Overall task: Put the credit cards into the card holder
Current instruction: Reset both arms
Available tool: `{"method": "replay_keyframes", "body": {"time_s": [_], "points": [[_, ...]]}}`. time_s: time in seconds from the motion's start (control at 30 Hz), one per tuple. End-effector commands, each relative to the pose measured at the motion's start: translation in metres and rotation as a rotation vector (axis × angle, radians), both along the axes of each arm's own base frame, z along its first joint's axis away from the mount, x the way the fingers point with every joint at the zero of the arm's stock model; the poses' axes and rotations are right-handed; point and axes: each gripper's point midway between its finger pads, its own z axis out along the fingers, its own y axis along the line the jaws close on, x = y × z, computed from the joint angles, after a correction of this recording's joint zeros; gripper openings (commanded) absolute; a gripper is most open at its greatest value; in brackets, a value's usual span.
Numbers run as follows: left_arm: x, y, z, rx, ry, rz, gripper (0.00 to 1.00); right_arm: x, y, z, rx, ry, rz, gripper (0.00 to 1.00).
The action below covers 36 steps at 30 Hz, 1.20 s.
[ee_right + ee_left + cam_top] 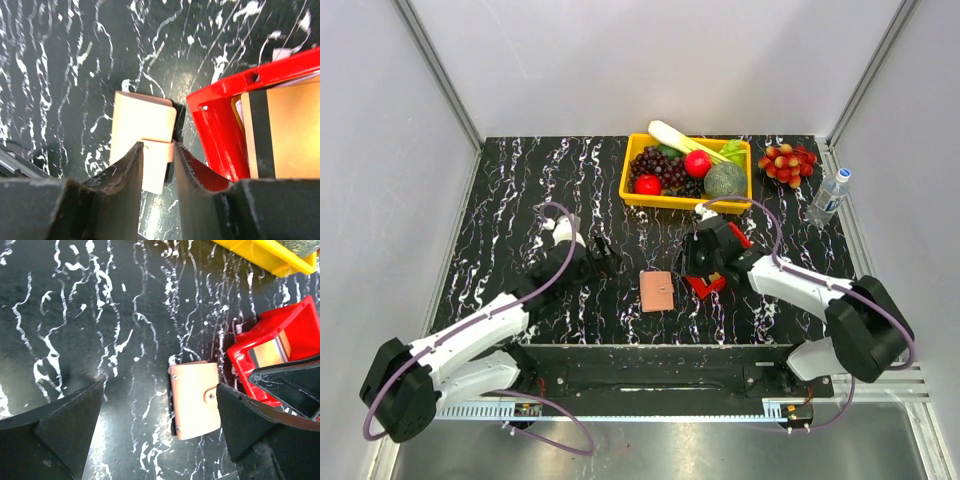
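Card holder (195, 400) snapped shut, credit cards (295, 135) in the red tray (215, 130); left gripper (160, 385) jaws wide, right gripper (157, 145) jaws narrow and empty; unsnapping probably comes next.

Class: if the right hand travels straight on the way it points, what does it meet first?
Probably the closed card holder, directly beyond the right hand; depth is unclear.

Black marbled table (520, 180), plain grey walls (620, 60)

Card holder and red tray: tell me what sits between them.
Nothing but a narrow strip of bare black marbled table separates the card holder from the red tray; the right wrist view shows it most plainly.
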Motion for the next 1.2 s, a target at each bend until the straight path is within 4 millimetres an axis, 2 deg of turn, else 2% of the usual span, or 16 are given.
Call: {"method": "replay_keyframes", "body": {"time_s": [0.0, 0.23, 0.33, 0.53, 0.7, 0.8, 0.83, 0.93, 1.0, 1.07, 1.13, 1.17], "points": [[-0.007, 0.025, -0.011, 0.057, 0.018, 0.058, 0.99, -0.008, 0.007, -0.016, 0.007, 0.037, 0.053, 0.37], [-0.015, 0.037, -0.021, 0.049, 0.033, 0.102, 0.99, -0.002, -0.022, -0.052, -0.104, 0.078, -0.056, 0.39], [-0.016, 0.042, -0.026, 0.073, 0.056, 0.122, 0.99, 0.001, -0.039, -0.06, -0.13, 0.076, -0.096, 0.39], [-0.015, 0.046, -0.036, 0.125, 0.088, 0.137, 0.99, 0.006, -0.063, -0.065, -0.143, 0.065, -0.137, 0.4], [-0.012, 0.047, -0.04, 0.153, 0.102, 0.137, 0.99, 0.016, -0.075, -0.059, -0.146, 0.037, -0.192, 0.42], [-0.009, 0.047, -0.036, 0.164, 0.094, 0.133, 0.99, 0.016, -0.073, -0.047, -0.119, -0.011, -0.162, 0.46], [-0.008, 0.048, -0.034, 0.168, 0.089, 0.14, 0.99, 0.017, -0.066, -0.033, -0.072, -0.059, -0.132, 0.51], [-0.004, 0.053, -0.028, 0.172, 0.066, 0.159, 0.99, 0.018, -0.063, -0.001, 0.002, -0.178, -0.114, 0.74], [-0.001, 0.059, -0.022, 0.17, 0.043, 0.183, 0.99, 0.019, -0.065, 0.026, 0.04, -0.268, -0.123, 0.85], [0.003, 0.065, -0.014, 0.157, 0.016, 0.201, 0.99, 0.017, -0.072, 0.056, 0.067, -0.357, -0.148, 0.99], [0.006, 0.071, -0.005, 0.139, -0.014, 0.212, 0.99, 0.02, -0.086, 0.083, 0.056, -0.459, -0.203, 0.99], [0.007, 0.074, 0.001, 0.133, -0.035, 0.211, 0.99, 0.023, -0.1, 0.096, 0.031, -0.495, -0.267, 0.99]]}}
